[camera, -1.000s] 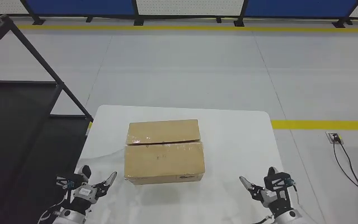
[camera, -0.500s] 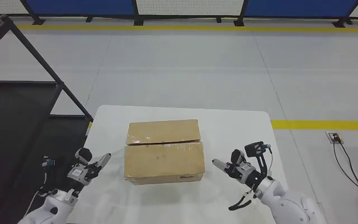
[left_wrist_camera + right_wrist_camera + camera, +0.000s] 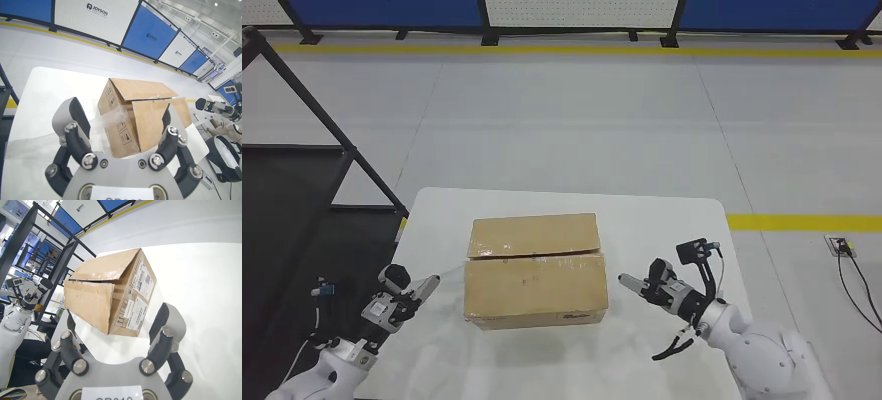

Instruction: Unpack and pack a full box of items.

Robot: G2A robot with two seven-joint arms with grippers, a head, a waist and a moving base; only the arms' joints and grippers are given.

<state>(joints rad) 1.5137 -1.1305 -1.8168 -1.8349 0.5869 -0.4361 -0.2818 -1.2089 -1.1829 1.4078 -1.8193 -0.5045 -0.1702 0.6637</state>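
— Left tool (image 3: 121, 107) and right tool (image 3: 117, 313): what state are they in?
— Both are spread wide, with nothing between the pads. One hangs near the box's left end, the other near its right end, and neither touches it.
— And the big things?
— There's a white desk (image 3: 662, 240) with the cardboard box (image 3: 535, 270) upright near its middle. The top flaps (image 3: 102, 270) are folded down, and the seam between them gapes a little.
— Anything smaller?
— A loose strip of clear tape (image 3: 111, 118) trails from the left end. Printed labels (image 3: 140, 279) sit on the right end.
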